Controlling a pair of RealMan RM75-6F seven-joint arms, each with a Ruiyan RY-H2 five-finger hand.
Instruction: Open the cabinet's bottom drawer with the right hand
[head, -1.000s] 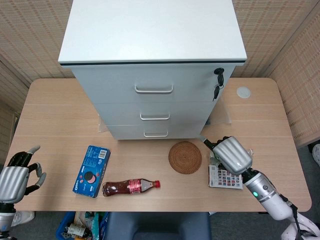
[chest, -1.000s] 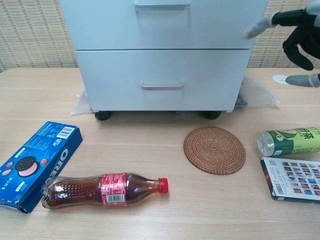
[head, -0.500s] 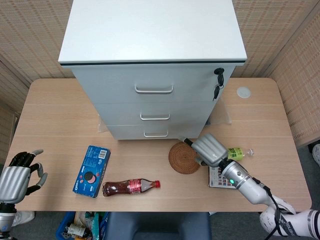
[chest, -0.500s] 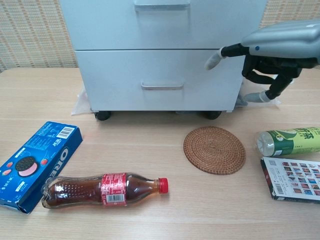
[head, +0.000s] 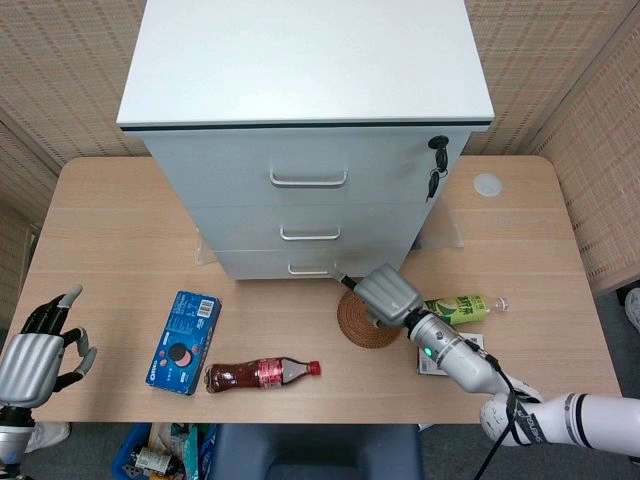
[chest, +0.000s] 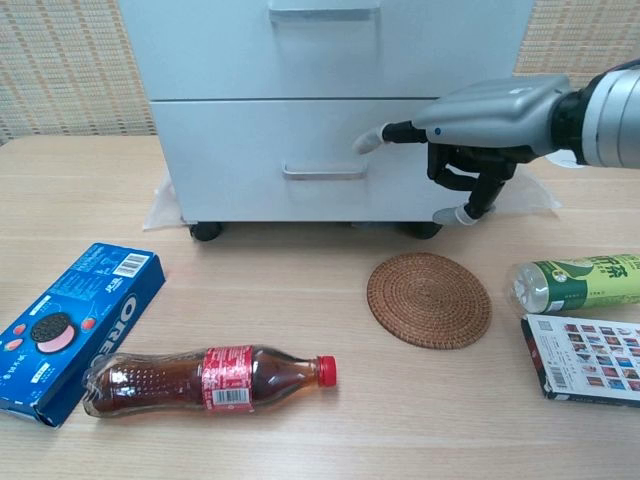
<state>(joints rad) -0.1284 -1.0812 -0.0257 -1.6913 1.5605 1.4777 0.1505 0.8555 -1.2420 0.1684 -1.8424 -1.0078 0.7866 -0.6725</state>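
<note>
The right robot hand (chest: 478, 120), loosely curled and grasping nothing, is nearing the bottom drawer (chest: 318, 160); its rigid slim handle (chest: 323, 173) is asking for hooked fingertips.

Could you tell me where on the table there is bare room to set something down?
The widest bare wood lies left of the cabinet, behind the Oreo box. A smaller patch sits right of the cabinet around the white disc. Another runs between the cola bottle and the cabinet's wheels. It is crowded at front right: woven coaster, green bottle, card pack, right hand.
</note>
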